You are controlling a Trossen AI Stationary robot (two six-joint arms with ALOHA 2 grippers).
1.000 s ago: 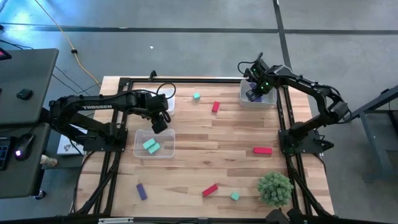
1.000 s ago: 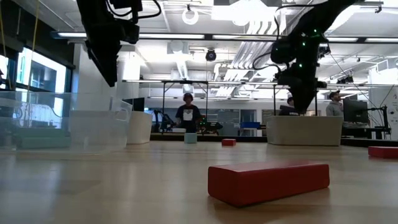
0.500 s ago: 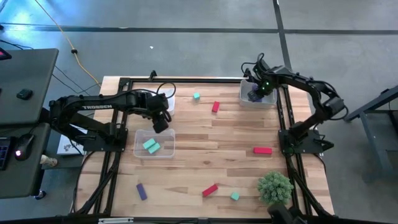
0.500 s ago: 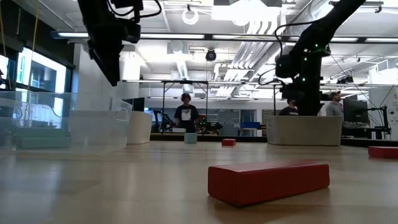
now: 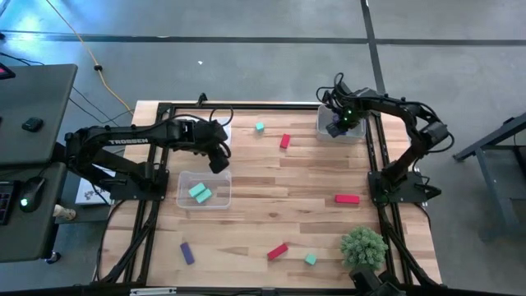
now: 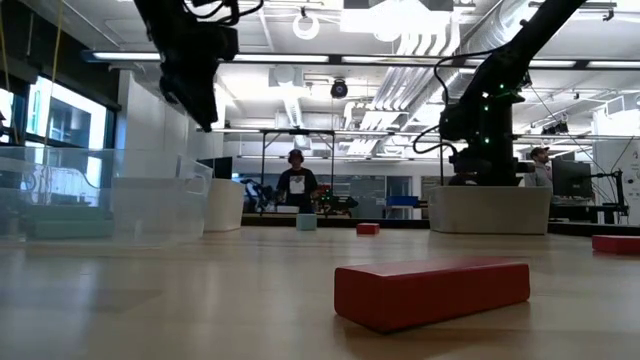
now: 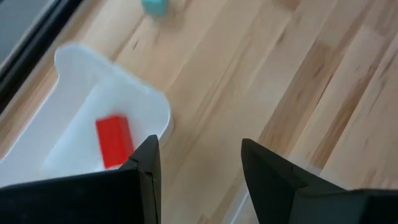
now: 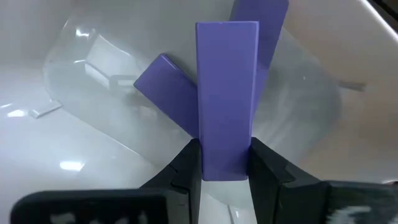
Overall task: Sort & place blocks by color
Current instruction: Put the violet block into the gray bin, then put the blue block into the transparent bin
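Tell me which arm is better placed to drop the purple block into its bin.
The right arm. Its tool is shut on the purple block, directly over the bin already holding purple blocks. The left tool is open and empty, across the table.

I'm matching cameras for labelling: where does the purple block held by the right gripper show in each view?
High view: hidden under the right gripper, over the far-right clear bin.
Low view: not visible.
Left wrist view: not in it.
Right wrist view: centre, purple block upright between the fingers.
Shared landmark: that bin.
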